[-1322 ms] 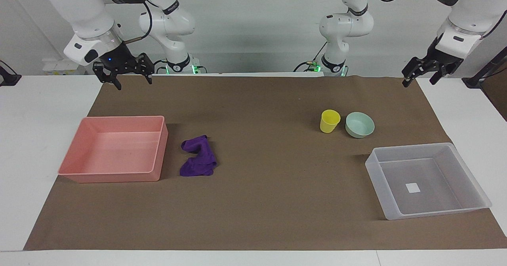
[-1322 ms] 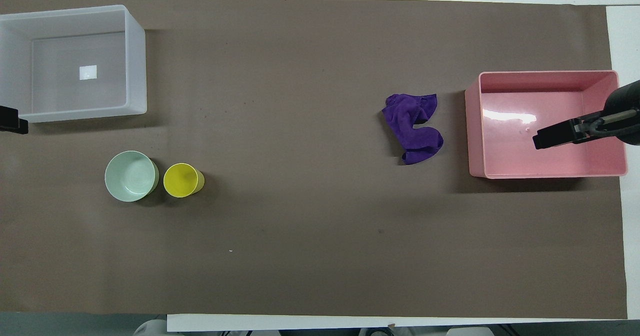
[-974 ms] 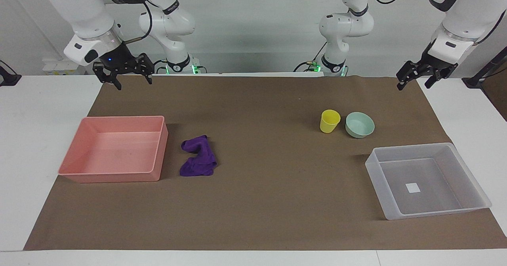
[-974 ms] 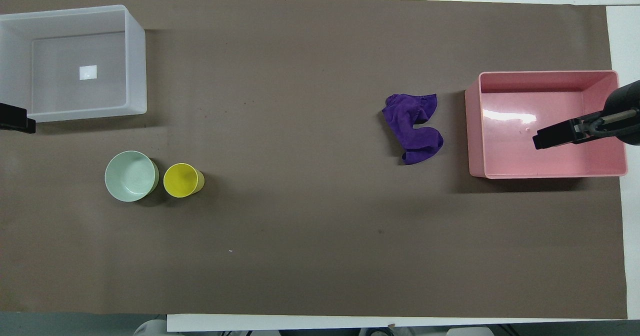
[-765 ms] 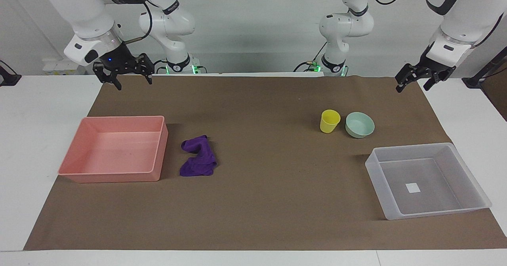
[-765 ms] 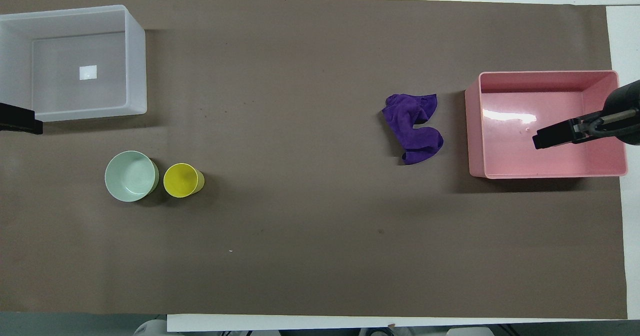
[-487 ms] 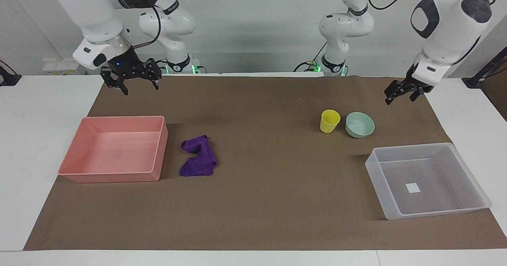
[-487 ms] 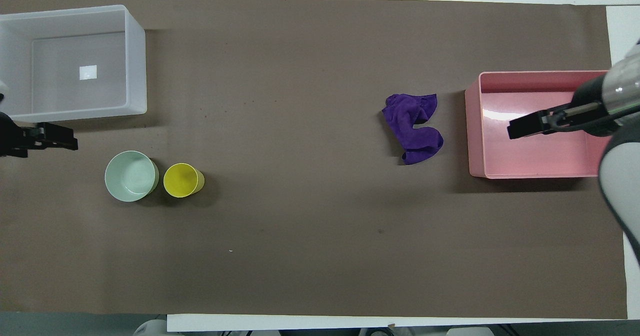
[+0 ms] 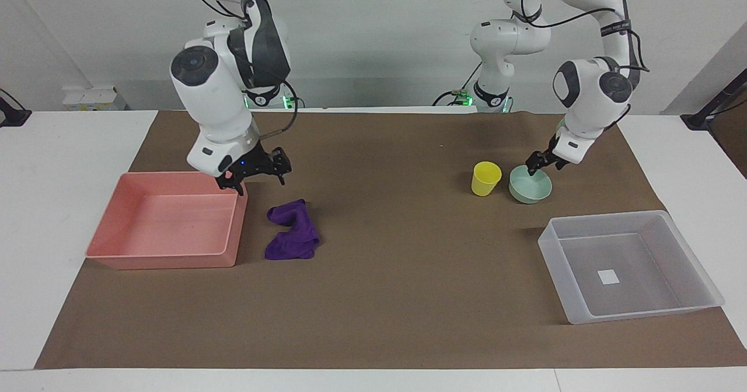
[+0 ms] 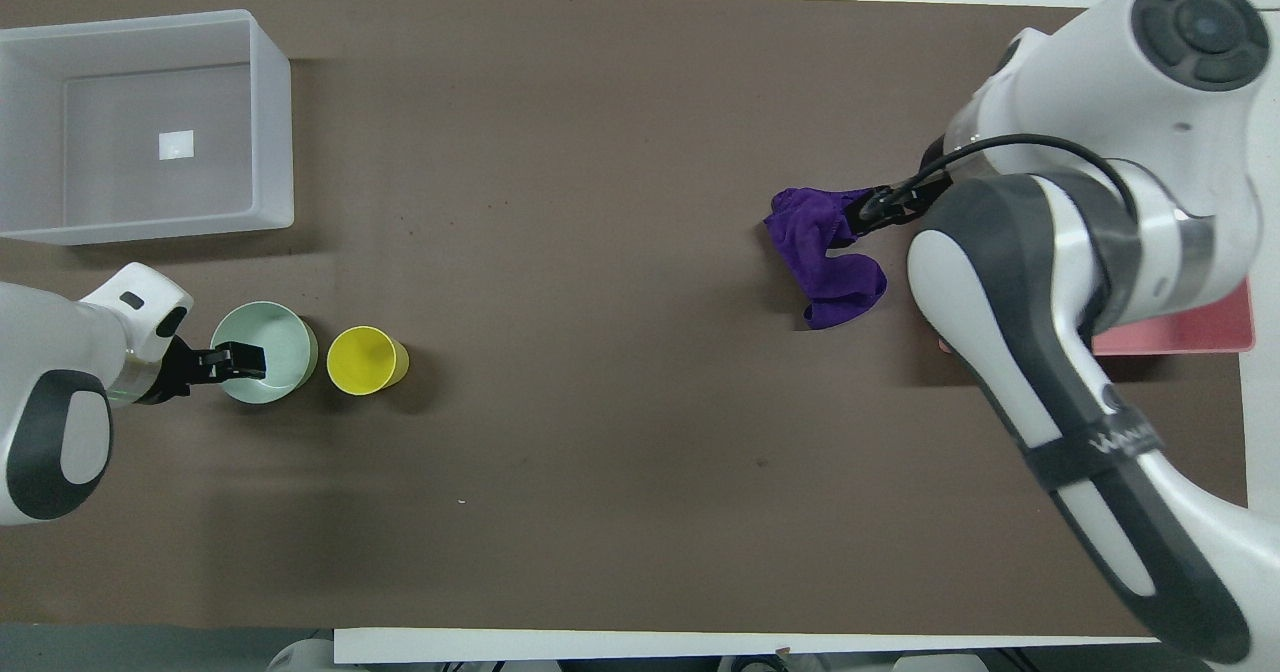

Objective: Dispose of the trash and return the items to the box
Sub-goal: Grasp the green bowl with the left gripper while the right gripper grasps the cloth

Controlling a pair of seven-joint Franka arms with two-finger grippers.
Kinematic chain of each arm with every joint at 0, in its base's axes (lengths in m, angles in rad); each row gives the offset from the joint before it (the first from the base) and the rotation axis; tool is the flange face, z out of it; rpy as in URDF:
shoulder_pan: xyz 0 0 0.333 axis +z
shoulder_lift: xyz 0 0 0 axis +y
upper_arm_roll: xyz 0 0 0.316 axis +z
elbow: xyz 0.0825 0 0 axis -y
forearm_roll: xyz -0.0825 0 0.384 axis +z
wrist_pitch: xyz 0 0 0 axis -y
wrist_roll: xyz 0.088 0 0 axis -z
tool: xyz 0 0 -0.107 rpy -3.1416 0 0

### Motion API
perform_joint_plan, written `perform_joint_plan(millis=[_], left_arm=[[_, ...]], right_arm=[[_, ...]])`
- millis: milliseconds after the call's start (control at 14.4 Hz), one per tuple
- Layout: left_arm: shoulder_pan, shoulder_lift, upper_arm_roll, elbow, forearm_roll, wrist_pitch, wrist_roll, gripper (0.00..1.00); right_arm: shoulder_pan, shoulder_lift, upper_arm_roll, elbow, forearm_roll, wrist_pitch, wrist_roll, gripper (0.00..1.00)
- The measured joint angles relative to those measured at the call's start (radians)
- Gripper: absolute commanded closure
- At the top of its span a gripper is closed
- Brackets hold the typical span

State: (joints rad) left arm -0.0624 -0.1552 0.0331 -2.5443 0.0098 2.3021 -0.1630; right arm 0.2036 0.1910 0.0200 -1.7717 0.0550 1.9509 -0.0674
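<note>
The purple cloth lies crumpled on the brown mat beside the pink tray; it also shows in the overhead view. My right gripper is open in the air over the tray's corner and the cloth's nearer edge, above the cloth. The yellow cup and mint-green bowl stand side by side. My left gripper is open, low at the bowl's rim on the side nearer the robots. I cannot tell if it touches. The clear bin holds nothing.
The pink tray is mostly hidden under my right arm in the overhead view. The clear bin sits farther from the robots than the bowl and cup. Brown mat covers the table.
Both arms have swung out and down over the mat. The right gripper went from over the pink tray to the cloth's edge; the left gripper dropped to the bowl's rim.
</note>
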Motion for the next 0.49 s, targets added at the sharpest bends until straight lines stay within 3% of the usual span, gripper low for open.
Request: perform_joint_plan(millis=[348,417,487], left_arm=[[-0.001,0.037,-0.002,-0.003,0.0,0.036,-0.006,1.0],[0.0,0.039,-0.002,0.016,0.0,0.026,-0.007,1.0],[0.0,0.045,-0.001,0.055,0.0,-0.02,-0.006,1.0]], right_arm=[[0.06,0.135,0.0,-0.059,0.0,0.199,0.04,0.03],[0.066,0.155,0.0,-0.072,0.0,0.237,0.044,0.07],[0.069,0.171,0.0,-0.09,0.0,0.279,0.045,0.24]])
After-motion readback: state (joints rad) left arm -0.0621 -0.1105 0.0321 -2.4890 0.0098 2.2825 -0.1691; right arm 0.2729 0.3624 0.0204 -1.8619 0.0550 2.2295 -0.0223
